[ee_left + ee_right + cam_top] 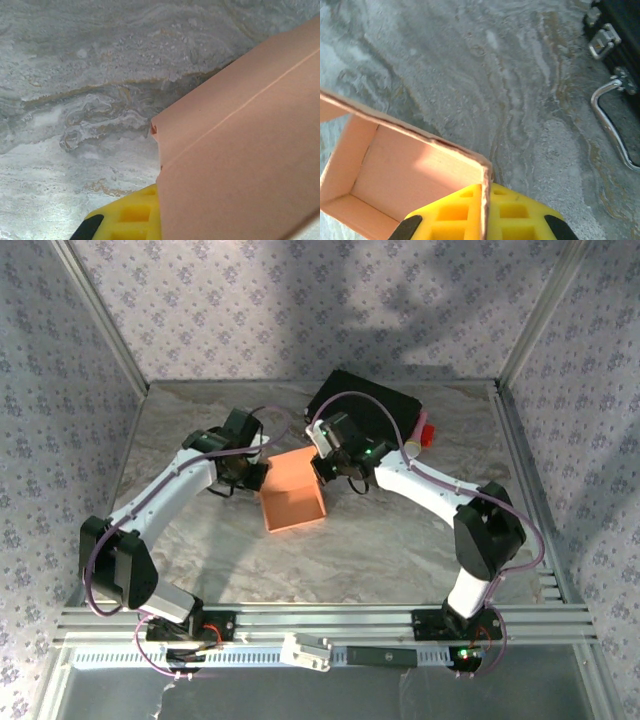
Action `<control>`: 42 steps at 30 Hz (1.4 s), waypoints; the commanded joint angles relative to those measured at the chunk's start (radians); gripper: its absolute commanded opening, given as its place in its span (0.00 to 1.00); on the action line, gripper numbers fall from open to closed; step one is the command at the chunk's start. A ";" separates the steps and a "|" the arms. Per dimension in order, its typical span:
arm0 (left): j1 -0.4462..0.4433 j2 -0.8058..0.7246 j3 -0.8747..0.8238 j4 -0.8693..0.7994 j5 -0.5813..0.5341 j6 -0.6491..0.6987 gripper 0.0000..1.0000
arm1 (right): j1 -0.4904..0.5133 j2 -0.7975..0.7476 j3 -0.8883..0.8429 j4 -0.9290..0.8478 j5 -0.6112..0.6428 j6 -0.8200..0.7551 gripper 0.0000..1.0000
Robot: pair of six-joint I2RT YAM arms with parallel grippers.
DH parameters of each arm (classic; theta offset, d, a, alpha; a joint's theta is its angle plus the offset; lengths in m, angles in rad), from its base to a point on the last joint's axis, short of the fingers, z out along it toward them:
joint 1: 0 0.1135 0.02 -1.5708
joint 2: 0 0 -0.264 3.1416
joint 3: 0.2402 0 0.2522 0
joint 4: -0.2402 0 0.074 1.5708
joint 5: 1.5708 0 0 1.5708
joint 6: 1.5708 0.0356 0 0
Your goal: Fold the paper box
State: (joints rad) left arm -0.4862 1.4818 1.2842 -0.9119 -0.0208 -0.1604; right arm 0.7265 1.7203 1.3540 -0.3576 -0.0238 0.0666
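Pinching one raised wall of the paper box [293, 502] between my right fingers [515, 210], mid-tabletop [400, 550]. Left fingers [130, 217] sit against an outer panel; grip can't be told. Walls up, top open. Closing remains, I judge.
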 commanded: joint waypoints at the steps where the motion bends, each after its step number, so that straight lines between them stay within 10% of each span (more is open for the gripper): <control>1: -0.046 0.003 0.047 0.138 0.013 -0.090 0.00 | 0.050 -0.013 -0.013 0.071 0.013 0.128 0.00; 19: -0.034 0.100 0.079 0.322 -0.078 -0.225 0.00 | 0.118 0.081 -0.026 0.302 0.172 0.212 0.00; 42: -0.038 -0.132 -0.351 0.739 -0.020 -0.267 0.00 | 0.183 0.103 -0.249 0.709 0.222 0.121 0.00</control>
State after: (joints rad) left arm -0.4946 1.3907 0.9291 -0.3397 -0.1761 -0.4324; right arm 0.8352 1.8015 1.1114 0.2424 0.2939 0.2245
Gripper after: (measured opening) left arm 0.055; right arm 0.065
